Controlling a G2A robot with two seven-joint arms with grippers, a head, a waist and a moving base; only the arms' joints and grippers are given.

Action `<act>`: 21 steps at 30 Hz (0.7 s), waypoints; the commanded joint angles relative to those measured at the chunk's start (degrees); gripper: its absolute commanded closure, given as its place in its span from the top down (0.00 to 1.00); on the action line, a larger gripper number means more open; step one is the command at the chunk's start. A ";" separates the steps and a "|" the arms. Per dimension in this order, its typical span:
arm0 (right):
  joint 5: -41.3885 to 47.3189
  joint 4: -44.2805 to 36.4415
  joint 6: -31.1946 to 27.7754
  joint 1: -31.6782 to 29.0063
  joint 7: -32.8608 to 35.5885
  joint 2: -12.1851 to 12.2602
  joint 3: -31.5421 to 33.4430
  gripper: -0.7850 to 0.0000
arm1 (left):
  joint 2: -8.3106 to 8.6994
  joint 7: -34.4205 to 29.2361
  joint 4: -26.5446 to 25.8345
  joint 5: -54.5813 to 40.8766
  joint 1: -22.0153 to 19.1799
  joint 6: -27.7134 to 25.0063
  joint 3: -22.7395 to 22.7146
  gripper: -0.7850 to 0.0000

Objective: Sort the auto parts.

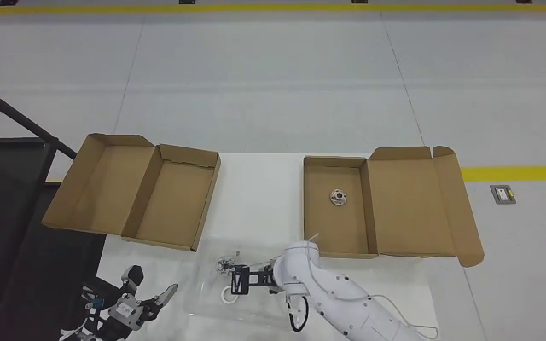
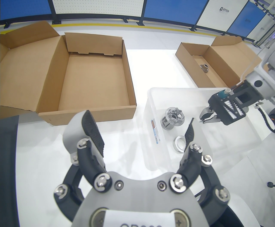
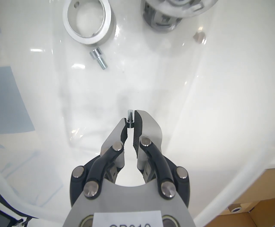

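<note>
My right gripper point(image 3: 130, 120) is shut on a small bolt point(image 3: 130, 115) over the clear plastic bin point(image 2: 150, 94); it also appears as the black gripper point(image 2: 204, 117) in the left wrist view. In the bin lie a silver ring point(image 3: 87, 20), a second bolt point(image 3: 98, 58) and a grey hub part point(image 2: 173, 118). My left gripper point(image 2: 139, 129) stands open and empty at the table's front left, short of the bin. A flanged metal part point(image 1: 337, 199) rests in the right cardboard box point(image 1: 337, 243).
An open cardboard box point(image 1: 166, 234) with nothing in it lies at the left, its lid folded out. The right box's lid point(image 1: 418, 205) spreads to the right. White table point(image 1: 256, 196) shows between the two boxes.
</note>
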 commanded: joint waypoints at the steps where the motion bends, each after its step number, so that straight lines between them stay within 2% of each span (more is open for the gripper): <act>1: -1.21 -4.25 -1.73 -1.79 -2.22 1.17 2.02 0.00 | 0.00 0.00 0.00 0.00 0.00 0.00 0.00 1.00; 8: -7.33 -23.89 -9.83 -12.87 -11.03 6.50 12.98 0.00 | 0.00 0.00 0.00 0.00 0.00 0.00 0.00 1.00; 10: -9.46 -29.53 -9.03 -17.01 -11.67 7.84 17.30 0.00 | 0.00 0.00 0.00 0.00 0.00 0.00 0.00 1.00; 13: -11.65 -35.87 -3.91 -22.47 -9.68 9.07 23.08 0.00 | 0.00 0.00 0.00 0.00 0.00 0.00 0.00 1.00; 16: -12.88 -37.34 1.70 -25.31 -6.56 9.70 27.99 0.00 | 0.00 0.00 0.00 0.00 0.00 0.00 0.00 1.00; 18: -12.50 -35.51 4.83 -25.48 -4.41 9.83 30.37 0.00 | 0.00 0.00 0.00 0.00 0.00 0.00 0.00 1.00; 21: -10.17 -30.81 6.55 -23.67 -2.74 9.82 32.20 0.00 | 0.00 0.00 0.00 0.00 0.00 0.00 0.00 1.00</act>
